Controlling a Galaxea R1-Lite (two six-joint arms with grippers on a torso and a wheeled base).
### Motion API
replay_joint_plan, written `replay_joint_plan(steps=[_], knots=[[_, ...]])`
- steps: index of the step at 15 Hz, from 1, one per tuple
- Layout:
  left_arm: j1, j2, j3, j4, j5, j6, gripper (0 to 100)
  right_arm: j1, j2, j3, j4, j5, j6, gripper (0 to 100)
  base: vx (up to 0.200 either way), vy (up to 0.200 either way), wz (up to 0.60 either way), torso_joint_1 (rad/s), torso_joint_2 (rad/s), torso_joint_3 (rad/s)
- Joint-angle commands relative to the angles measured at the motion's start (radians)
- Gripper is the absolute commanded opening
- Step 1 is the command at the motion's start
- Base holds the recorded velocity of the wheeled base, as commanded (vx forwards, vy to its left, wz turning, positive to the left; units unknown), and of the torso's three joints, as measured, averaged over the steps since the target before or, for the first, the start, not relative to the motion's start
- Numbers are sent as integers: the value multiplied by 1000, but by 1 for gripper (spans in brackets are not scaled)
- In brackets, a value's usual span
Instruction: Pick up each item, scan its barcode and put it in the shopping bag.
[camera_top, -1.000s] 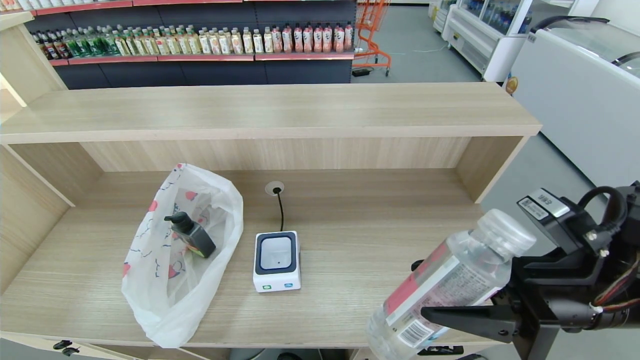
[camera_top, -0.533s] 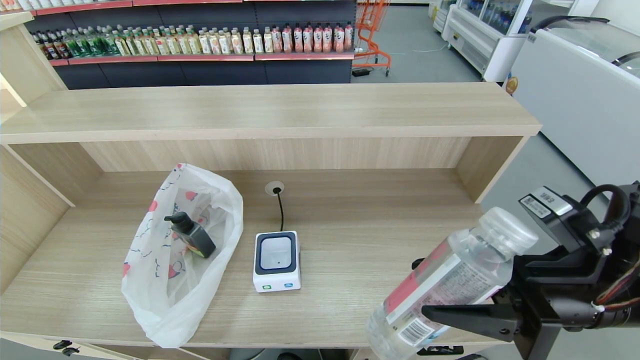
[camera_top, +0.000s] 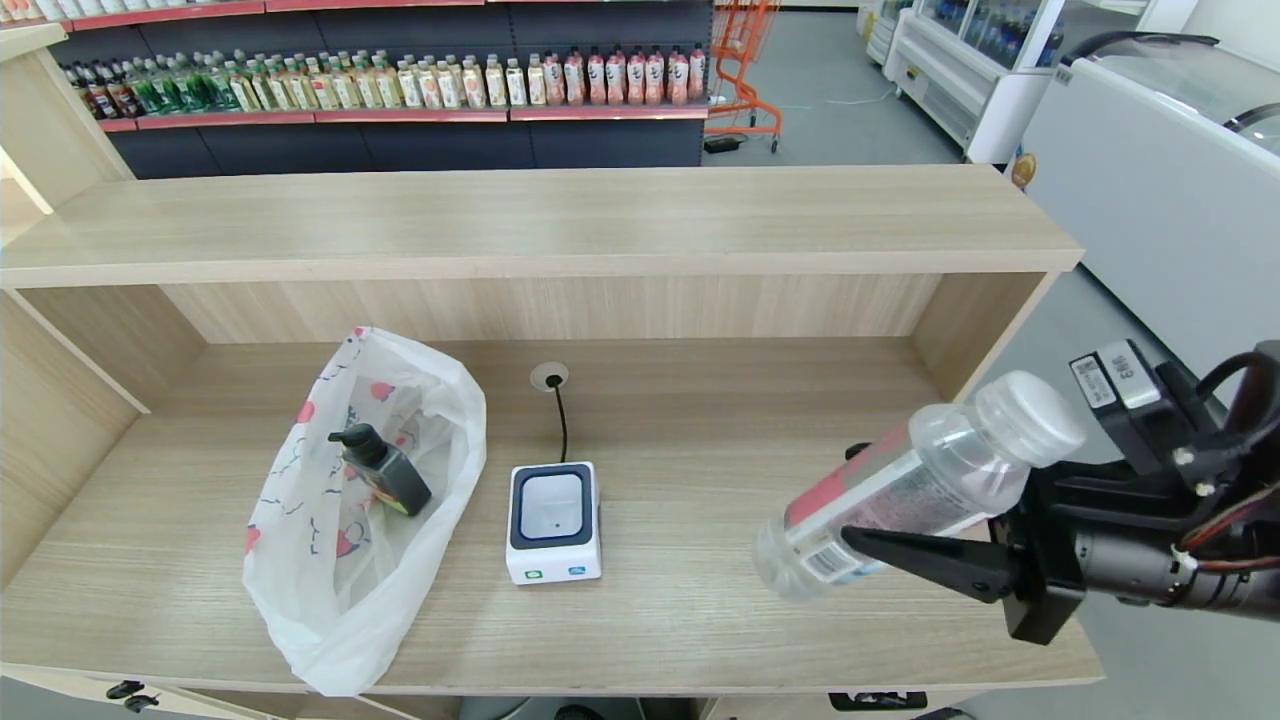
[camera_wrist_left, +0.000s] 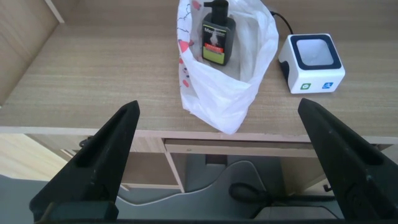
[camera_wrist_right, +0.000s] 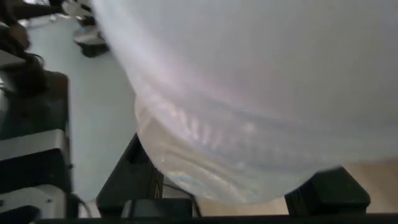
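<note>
Right hand (camera_top: 850, 495) is pinching a clear water bottle (camera_top: 920, 480) across its labelled body in the head view, with one dark finger running under it and the other showing just behind it. Bottle is hanging tilted over the right end of the table (camera_top: 700, 620), white cap pointing up toward the robot's right and base pointing down toward the scanner (camera_top: 553, 520). A barcode is showing on the label near the base. Scanner is sitting mid-table, well apart from the bottle, its black cable (camera_top: 562, 420) running back to a hole in the tabletop. Just to its left the white shopping bag (camera_top: 300, 620) is lying open, and a dark pump bottle (camera_top: 385, 475) is lying inside it. Drink bottles are lining a red-edged shelf (camera_top: 400, 85) in the room behind. In the left wrist view, the left hand (camera_wrist_left: 219, 109) is hanging in front of the table's near edge, its fingers (camera_wrist_left: 106, 162) spread wide apart. Beyond them the bag (camera_wrist_left: 211, 93) is holding the pump bottle (camera_wrist_left: 216, 40), with the scanner (camera_wrist_left: 314, 62) just beside it. In the right wrist view, the water bottle's clear wall (camera_wrist_right: 249, 93) is sitting pressed close to the lens, and the right hand's dark fingers (camera_wrist_right: 127, 180) are flanking it on both sides.
</note>
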Motion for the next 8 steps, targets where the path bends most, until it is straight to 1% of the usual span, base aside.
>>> replay_joint_plan(steps=[1, 2, 4, 6, 8], knots=[[0, 0, 0, 0, 0, 0, 100, -106, 46, -22, -16, -156, -220, 0, 0, 0, 0, 0, 0, 0], [0, 0, 0, 0, 0, 0, 100, -164, 44, 10, -20, -243, -299, 0, 0, 0, 0, 0, 0, 0], [0, 0, 0, 0, 0, 0, 100, -216, 38, 73, -45, -347, -354, 0, 0, 0, 0, 0, 0, 0], [0, 0, 0, 0, 0, 0, 100, -244, 36, 58, -77, -360, -392, 0, 0, 0, 0, 0, 0, 0], [0, 0, 0, 0, 0, 0, 100, -247, 99, -17, -175, -350, -463, 0, 0, 0, 0, 0, 0, 0]])
